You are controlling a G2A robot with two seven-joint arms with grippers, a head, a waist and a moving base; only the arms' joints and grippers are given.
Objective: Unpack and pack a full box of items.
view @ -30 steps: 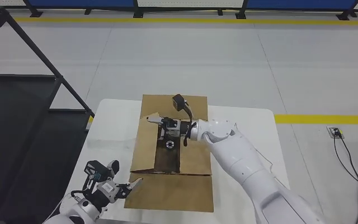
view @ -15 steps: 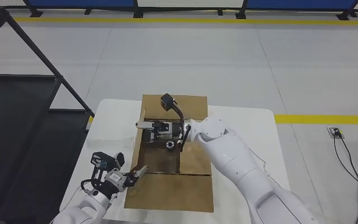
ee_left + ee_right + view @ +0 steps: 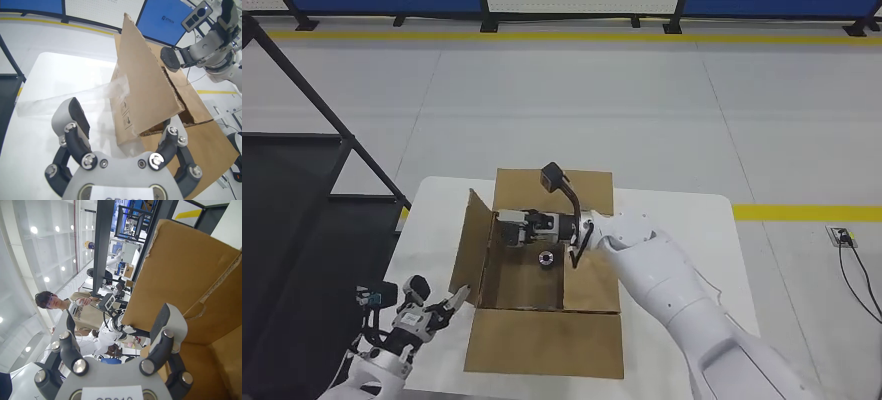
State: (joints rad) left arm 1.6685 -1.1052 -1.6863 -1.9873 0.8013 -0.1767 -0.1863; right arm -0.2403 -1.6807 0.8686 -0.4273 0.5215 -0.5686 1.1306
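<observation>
The cardboard box (image 3: 587, 290) sits open in the middle of the white table (image 3: 682, 230). Its left flap (image 3: 470, 243) stands up, tilted outward. My right gripper (image 3: 505, 229) is above the box's far left corner, open, with one finger (image 3: 166, 321) close beside that flap (image 3: 179, 275). A small dark round item (image 3: 545, 260) lies on the box floor. My left gripper (image 3: 439, 304) hovers off the box's near left corner, open. In its wrist view the flap (image 3: 143, 79) rises just beyond the left gripper (image 3: 122, 121), and a strip of clear tape (image 3: 75, 94) hangs from the flap.
The near flap (image 3: 542, 345) lies flat toward the table's front edge; the far flap (image 3: 522, 182) is also folded out, and the right flap is folded in. A black frame (image 3: 302, 250) stands left of the table. Bare tabletop lies right of the box.
The left flap has swung up and outward as my right gripper pushed left above the box. My left gripper has drawn back to the left, away from the box's near corner.
</observation>
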